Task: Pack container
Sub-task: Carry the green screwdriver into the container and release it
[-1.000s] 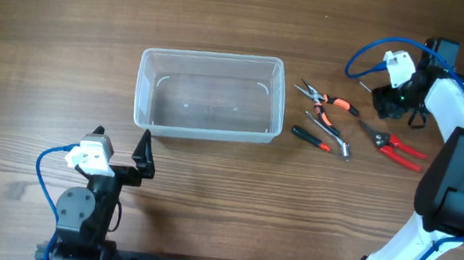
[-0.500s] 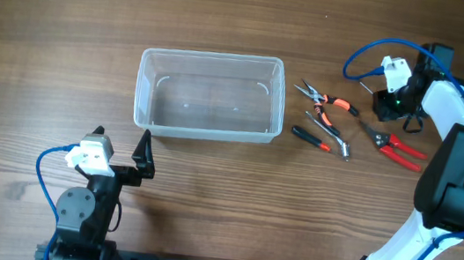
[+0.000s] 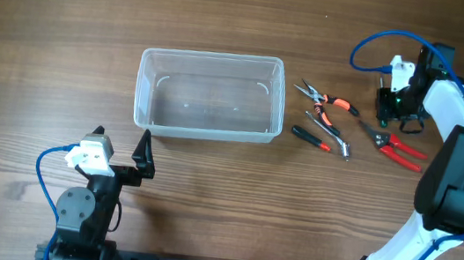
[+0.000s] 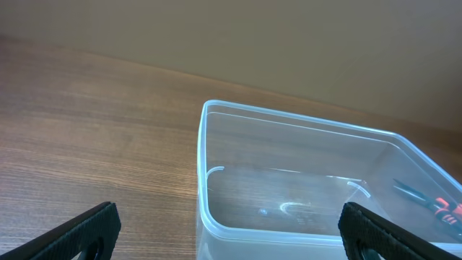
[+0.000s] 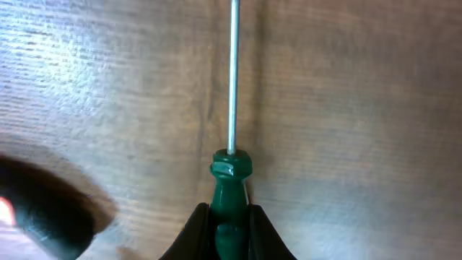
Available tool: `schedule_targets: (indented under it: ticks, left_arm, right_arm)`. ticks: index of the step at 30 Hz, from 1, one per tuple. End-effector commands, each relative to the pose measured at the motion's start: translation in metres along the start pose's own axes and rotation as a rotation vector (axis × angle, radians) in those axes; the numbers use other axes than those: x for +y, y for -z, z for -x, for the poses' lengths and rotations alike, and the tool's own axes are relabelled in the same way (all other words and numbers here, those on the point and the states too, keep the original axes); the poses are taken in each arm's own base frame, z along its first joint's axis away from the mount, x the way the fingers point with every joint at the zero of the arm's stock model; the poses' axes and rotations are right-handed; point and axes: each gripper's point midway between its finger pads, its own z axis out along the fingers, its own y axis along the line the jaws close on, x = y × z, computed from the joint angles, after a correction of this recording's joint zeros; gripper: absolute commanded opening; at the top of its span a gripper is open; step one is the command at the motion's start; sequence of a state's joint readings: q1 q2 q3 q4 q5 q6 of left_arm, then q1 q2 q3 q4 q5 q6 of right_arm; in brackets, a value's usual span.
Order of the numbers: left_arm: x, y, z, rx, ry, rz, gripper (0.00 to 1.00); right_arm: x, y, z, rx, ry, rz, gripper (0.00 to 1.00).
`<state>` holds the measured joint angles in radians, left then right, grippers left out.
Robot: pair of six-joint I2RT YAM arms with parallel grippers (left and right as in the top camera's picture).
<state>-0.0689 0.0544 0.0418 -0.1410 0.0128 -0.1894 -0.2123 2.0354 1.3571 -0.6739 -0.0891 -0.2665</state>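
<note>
Right fingers (image 5: 193, 232) clamp the handle of one green screwdriver (image 5: 229, 184); left fingers (image 4: 86, 231) stand wide apart. One container (image 3: 214, 56) sits mid-surface (image 3: 229, 5), empty and mouth up, its long axis left to right, with bare wood along every edge. Four hand tools (image 3: 335, 101) lie near its right short end, not touching it.

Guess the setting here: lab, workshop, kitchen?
Probably a robot lab bench: two arms at a wood-grain table, an empty clear container, orange-handled pliers beside it, a green-handled screwdriver between the fingers of the right gripper.
</note>
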Motion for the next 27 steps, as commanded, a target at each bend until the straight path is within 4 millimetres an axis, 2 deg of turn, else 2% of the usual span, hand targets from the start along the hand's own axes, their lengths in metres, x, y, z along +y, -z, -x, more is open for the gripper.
schedule_targets:
  ticks: [1,3,4,7,10,11,12,14,17,21,24,27]
  left_arm:
    - [0.002,0.000,-0.001,0.001,0.010,0.009,1.00]
    - [0.002,0.000,-0.001,0.001,0.010,0.009,1.00]
    - [0.002,0.000,-0.001,0.001,0.010,0.009,1.00]
    - [0.002,0.000,-0.001,0.001,0.010,0.009,1.00]
    - [0.002,0.000,-0.001,0.001,0.010,0.009,1.00]
    - [0.002,0.000,-0.001,0.001,0.010,0.009,1.00]
    - [0.002,0.000,-0.001,0.001,0.010,0.009,1.00]
    - [0.002,0.000,-0.001,0.001,0.010,0.009,1.00]
    - [0.002,0.000,-0.002,0.002,0.010,0.009,1.00]
    - [0.002,0.000,-0.001,0.001,0.010,0.009,1.00]
    - [0.002,0.000,-0.002,0.002,0.010,0.009,1.00]
    - [0.002,0.000,-0.001,0.001,0.010,0.009,1.00]
  right_arm:
    - [0.038,0.064,0.045,-0.188,-0.074,0.198,0.04]
    - [0.063,0.098,0.061,-0.277,-0.036,0.313,0.04]
    - [0.081,0.123,0.070,-0.338,0.002,0.379,0.04]
    - [0.117,0.172,0.081,-0.447,0.105,0.423,0.04]
    - [0.169,0.209,0.077,-0.513,0.255,0.454,0.04]
    - [0.208,0.220,0.068,-0.530,0.399,0.479,0.04]
    - [0.223,0.222,0.063,-0.530,0.462,0.490,0.04]
    - [0.266,0.219,0.045,-0.517,0.657,0.507,0.04]
    - [0.301,0.194,0.023,-0.455,0.881,0.420,0.04]
    - [0.315,0.148,0.012,-0.356,1.079,0.259,0.04]
    - [0.322,0.117,0.003,-0.293,1.193,0.252,0.04]
    - [0.323,0.088,0.003,-0.250,1.217,0.254,0.04]
